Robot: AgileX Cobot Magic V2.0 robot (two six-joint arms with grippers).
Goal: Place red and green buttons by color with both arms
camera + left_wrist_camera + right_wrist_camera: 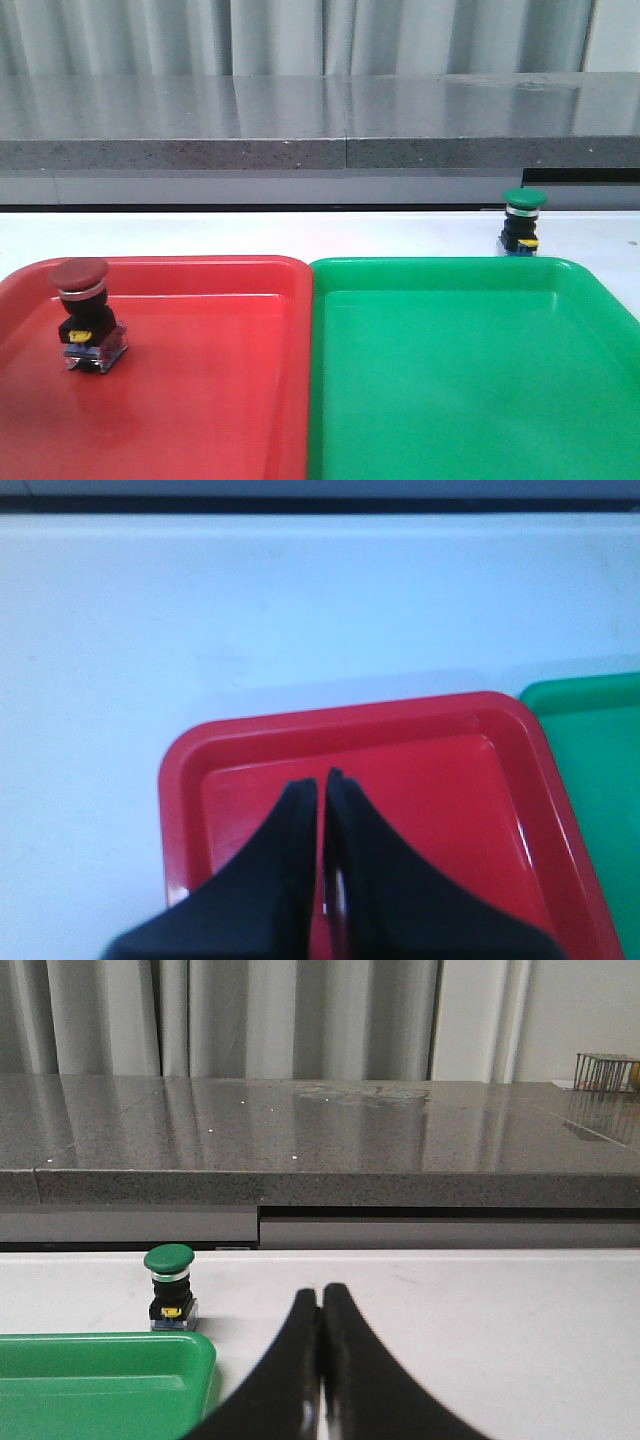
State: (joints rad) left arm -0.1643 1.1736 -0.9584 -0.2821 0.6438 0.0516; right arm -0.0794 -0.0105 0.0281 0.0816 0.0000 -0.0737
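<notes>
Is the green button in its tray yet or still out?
Out. The green button stands upright on the white table, just beyond the far rim of the green tray; the right wrist view also shows it outside the tray.

we see our left gripper with its black fingers pressed together, holding nothing; our right gripper is likewise closed and bare.

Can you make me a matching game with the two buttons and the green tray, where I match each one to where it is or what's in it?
Things:
1. red button
2. green button
3. green tray

Places or states:
A. on the white table, behind a tray
B. holds no button
C. standing in the red tray

Pairs: 1-C, 2-A, 3-B
</notes>
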